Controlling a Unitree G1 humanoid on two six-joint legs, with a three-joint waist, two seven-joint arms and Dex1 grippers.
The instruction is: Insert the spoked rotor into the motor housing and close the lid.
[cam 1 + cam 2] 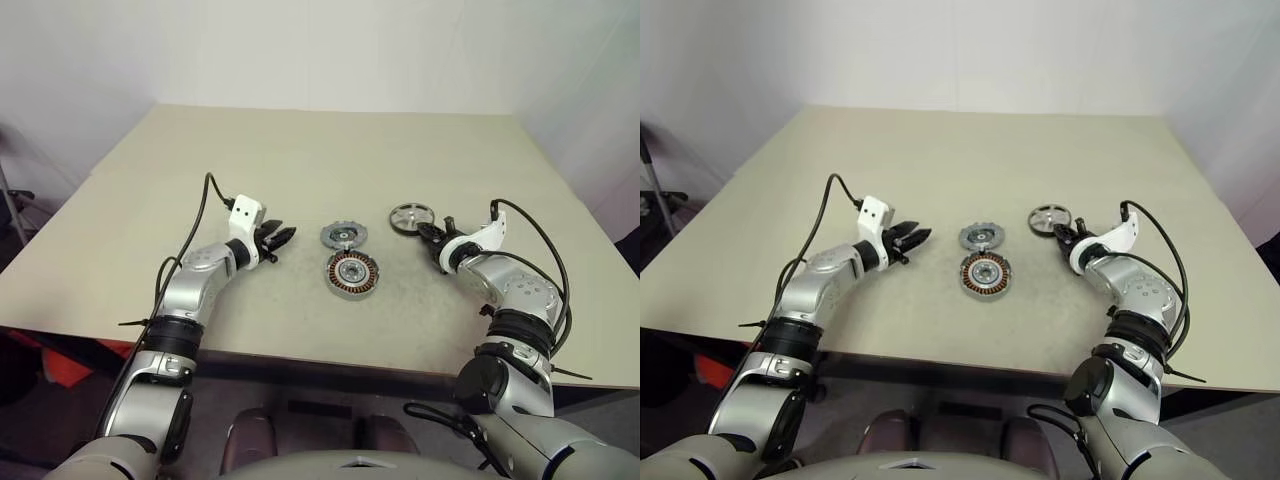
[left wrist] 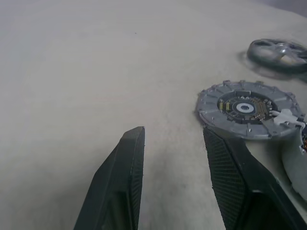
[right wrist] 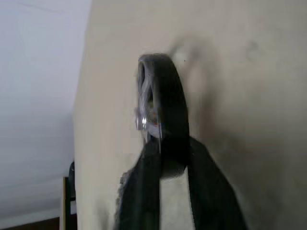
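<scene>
Nearest you on the beige counter [image 1: 300,170] sits the motor housing [image 1: 352,273], a round shallow grey metal cup with a ring of copper-coloured windings around a silver centre. It lies between your two grippers, a little nearer to you than either. Touching its far rim is the lid [image 1: 343,236], a flat round grey disc with a toothed edge and dark cutouts, lying open and flat on the counter.

Your left gripper [image 1: 283,238] hovers just beside the lid, pointing toward it. Its two black fingers [image 2: 122,182] stand partly apart with nothing between them; in the left wrist view the lid lies just past the tip of one finger.

Your right gripper [image 1: 432,233] is on the opposite side of the housing. Its fingers [image 3: 144,177] are pinched on the black rim of the spoked rotor [image 1: 411,218], a small wheel with silver spokes and hub, which lies just beyond the fingertips, near the lid.
</scene>
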